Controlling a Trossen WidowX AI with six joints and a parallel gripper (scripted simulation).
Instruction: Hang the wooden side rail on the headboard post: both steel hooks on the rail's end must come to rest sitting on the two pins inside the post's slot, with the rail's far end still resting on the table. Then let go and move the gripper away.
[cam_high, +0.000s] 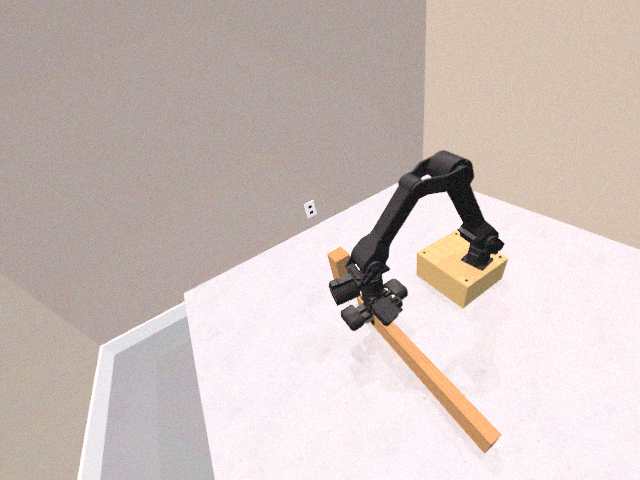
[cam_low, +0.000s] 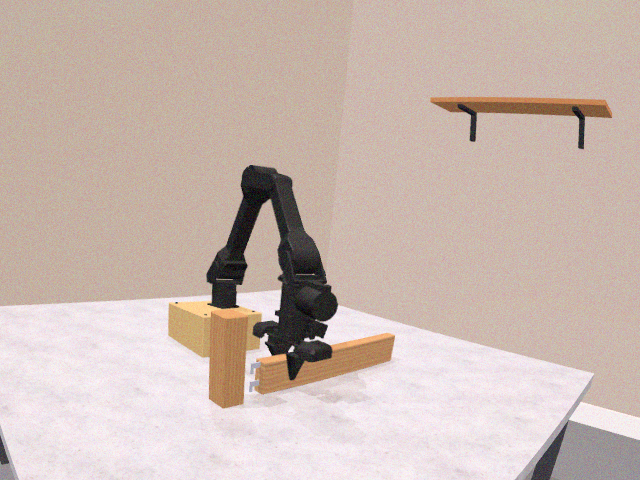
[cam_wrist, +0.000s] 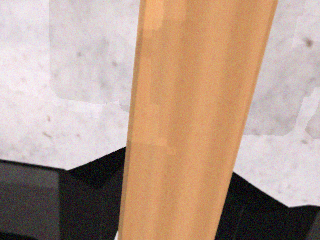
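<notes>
The wooden side rail (cam_high: 439, 382) (cam_low: 356, 355) (cam_wrist: 185, 120) is long, straight and orange-brown, with streaky grain and 2 pale steel hooks (cam_low: 254, 367) stacked on its near end. That end is just beside the upright headboard post (cam_high: 338, 255) (cam_low: 227, 359), hooks apart from it. The gripper (cam_high: 373, 316) (cam_low: 285, 364) clamps the rail near the hooked end, above the table (cam_high: 289, 403) (cam_low: 129, 418) (cam_wrist: 30, 120).
</notes>
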